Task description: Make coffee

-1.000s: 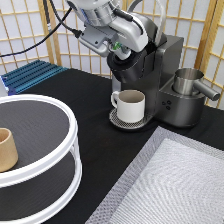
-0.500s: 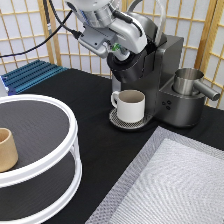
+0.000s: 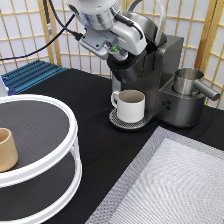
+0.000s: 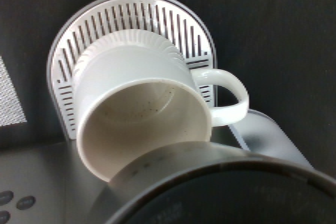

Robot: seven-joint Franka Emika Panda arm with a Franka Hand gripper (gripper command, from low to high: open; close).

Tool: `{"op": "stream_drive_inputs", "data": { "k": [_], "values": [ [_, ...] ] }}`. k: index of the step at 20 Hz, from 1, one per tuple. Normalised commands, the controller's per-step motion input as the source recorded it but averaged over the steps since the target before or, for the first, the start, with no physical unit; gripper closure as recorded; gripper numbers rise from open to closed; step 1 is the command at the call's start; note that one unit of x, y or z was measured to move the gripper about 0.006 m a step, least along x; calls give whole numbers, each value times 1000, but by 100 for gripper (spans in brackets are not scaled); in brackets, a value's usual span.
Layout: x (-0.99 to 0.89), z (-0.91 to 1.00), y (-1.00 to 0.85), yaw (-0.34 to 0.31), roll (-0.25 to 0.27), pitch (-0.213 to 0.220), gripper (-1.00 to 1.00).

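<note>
My gripper [image 3: 121,54] is at the top front of the black coffee machine [image 3: 167,65], against its rounded head, directly above the mug. A cream-white handled mug [image 3: 131,105] stands upright on the machine's round slotted drip tray [image 3: 115,121], handle toward the exterior view's left. In the wrist view I look straight down into the empty mug [image 4: 142,115] on the drip tray [image 4: 127,30], with the machine's dark head [image 4: 225,195] close below the camera. The small white coffee pod is out of view.
A white two-tier round shelf [image 3: 74,134] stands at the exterior view's left, with a tan handleless cup [image 3: 7,149] on its upper tier. A steel pitcher [image 3: 189,81] sits on the machine's right side. A grey mat [image 3: 175,185] lies at the bottom right, a blue rack [image 3: 30,75] at the back left.
The hand has shifted only slightly at the machine's top. The mug and the tan cup have not moved.
</note>
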Motion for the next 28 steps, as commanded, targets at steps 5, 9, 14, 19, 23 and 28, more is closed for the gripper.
{"op": "stream_drive_inputs", "data": {
  "k": [5,9,14,19,23,28],
  "values": [
    [0,-120,293,15,-121,0,100],
    [1,59,273,0,-119,0,100],
    [0,95,240,0,-126,0,-100],
    [-5,84,230,0,-137,0,-100],
    [-66,244,201,-1,-125,-7,-100],
    [-120,243,-47,0,-96,-12,-100]
  ]
}}
